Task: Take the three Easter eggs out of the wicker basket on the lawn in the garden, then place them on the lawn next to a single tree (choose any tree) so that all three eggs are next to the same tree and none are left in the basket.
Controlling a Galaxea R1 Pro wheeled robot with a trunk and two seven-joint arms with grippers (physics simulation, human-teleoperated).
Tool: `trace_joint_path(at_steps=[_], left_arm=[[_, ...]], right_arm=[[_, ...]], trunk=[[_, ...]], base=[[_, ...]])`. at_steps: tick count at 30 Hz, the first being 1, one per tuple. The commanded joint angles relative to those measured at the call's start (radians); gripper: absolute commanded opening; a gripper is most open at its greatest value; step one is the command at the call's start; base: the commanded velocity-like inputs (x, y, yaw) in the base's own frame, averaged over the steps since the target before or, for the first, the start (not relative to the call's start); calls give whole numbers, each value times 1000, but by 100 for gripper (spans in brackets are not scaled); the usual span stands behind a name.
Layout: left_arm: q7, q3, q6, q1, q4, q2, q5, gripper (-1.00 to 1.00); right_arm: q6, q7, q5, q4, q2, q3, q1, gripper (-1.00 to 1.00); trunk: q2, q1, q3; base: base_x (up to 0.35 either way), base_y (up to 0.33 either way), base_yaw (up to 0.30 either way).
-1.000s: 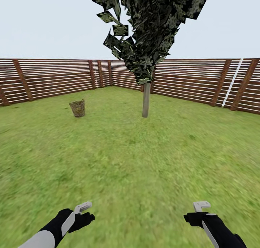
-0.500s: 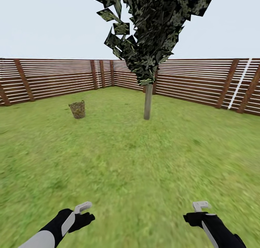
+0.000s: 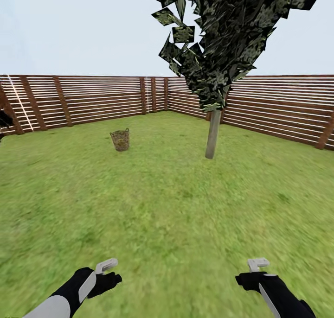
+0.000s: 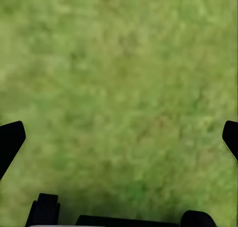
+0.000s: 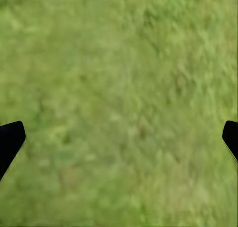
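Approach stage: nothing moved yet.
The wicker basket (image 3: 120, 139) stands on the lawn (image 3: 167, 206) well apart from the tree (image 3: 213, 139); left end effector (image 3: 107, 268) and right end effector (image 3: 258, 265) spread wide, empty.

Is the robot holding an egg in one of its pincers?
No, the wrist views show the left pincer and the right pincer spread wide with just lawn between their tips.

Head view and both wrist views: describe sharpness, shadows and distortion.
Head view: flat even light, no cast shadows, the fence bows like a wide lens, near lawn smeared. Left and right wrist views: grass soft and blurred.
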Motion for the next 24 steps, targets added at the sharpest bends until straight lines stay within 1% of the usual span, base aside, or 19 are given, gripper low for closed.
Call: trace_joint_path(at_steps=[1, 14, 24], left_arm=[[-4, 8, 6, -1, -1, -1, -3, 100], [-6, 10, 6, -1, -1, 3, -1, 100], [-7, 10, 7, -1, -1, 3, -2, 100]], right_arm=[[6, 5, 4, -2, 0, -1, 0, 100], [6, 4, 4, -2, 0, -1, 0, 100], [6, 5, -4, -3, -4, -5, 0, 100]], trunk=[[-1, 1, -1], [-1, 1, -1], [-1, 1, -1]], base=[[334, -1, 293], [334, 0, 293], [335, 0, 293]])
